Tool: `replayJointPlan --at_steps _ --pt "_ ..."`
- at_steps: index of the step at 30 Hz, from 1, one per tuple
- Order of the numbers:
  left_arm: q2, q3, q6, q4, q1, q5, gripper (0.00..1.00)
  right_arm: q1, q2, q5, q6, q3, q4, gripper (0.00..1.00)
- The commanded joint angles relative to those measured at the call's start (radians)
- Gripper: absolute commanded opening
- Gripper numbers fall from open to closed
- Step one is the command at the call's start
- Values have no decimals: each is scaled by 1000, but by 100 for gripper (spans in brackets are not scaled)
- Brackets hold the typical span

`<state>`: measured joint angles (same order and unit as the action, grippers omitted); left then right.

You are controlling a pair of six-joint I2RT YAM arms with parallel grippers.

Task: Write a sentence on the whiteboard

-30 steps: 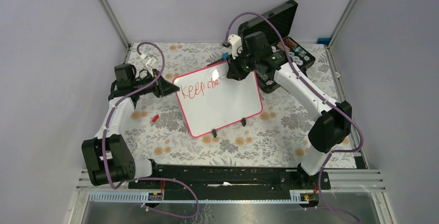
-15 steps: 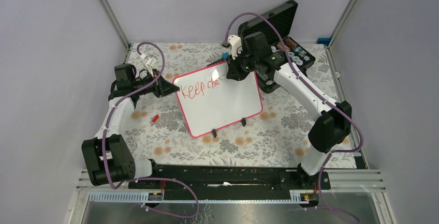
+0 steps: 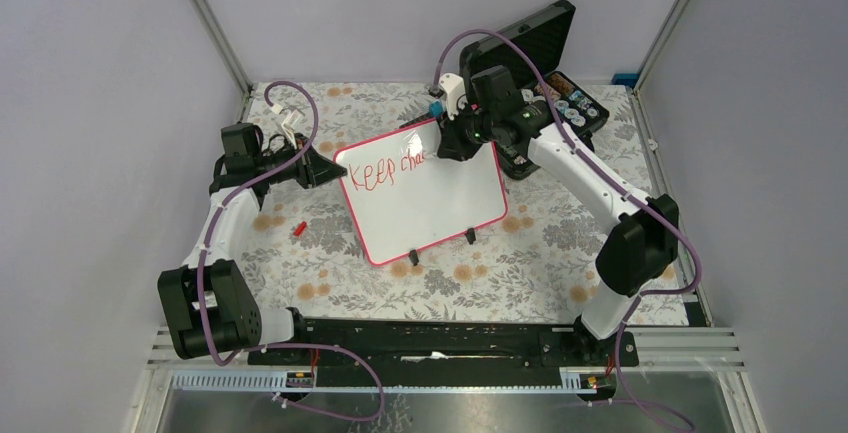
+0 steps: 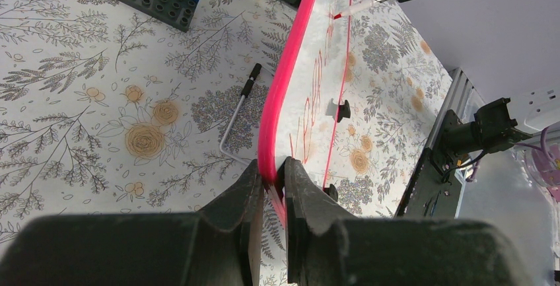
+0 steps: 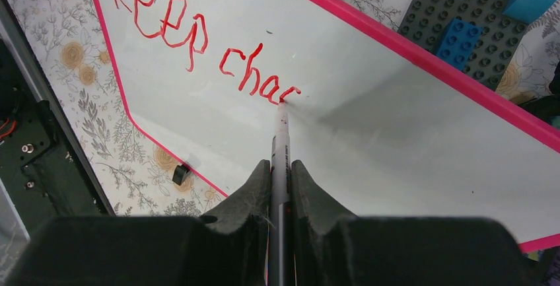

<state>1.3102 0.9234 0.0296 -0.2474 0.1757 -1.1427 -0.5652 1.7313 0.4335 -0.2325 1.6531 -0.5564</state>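
The whiteboard [image 3: 430, 203] sits skewed on the flowered cloth [image 3: 300, 113] in the middle of the top view. The left edge of its pink frame is clenched between the jaws of the left gripper [image 4: 272, 181], at the bottom centre of the left wrist view. The right gripper [image 5: 280, 177] is clamped on a marker [image 5: 281, 137] whose red tip touches the board right after the last stroke of the sentence [image 5: 198, 45], which reads "Keep chac" along the board's upper part, with a grey brick plate [image 5: 475, 18] beyond the frame at the upper right.
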Motion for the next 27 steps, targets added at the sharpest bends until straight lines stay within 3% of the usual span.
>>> replayJointPlan --at_steps 1,17,27 --pt "-19 11 64 29 -18 7 0 -6 -41 -46 -27 -12 4 0" --pt "-19 11 62 29 -18 7 0 3 -67 -24 -31 -66 4 0" --pt "-17 11 64 29 -18 6 0 -25 -34 -2 -16 -17 -11 0"
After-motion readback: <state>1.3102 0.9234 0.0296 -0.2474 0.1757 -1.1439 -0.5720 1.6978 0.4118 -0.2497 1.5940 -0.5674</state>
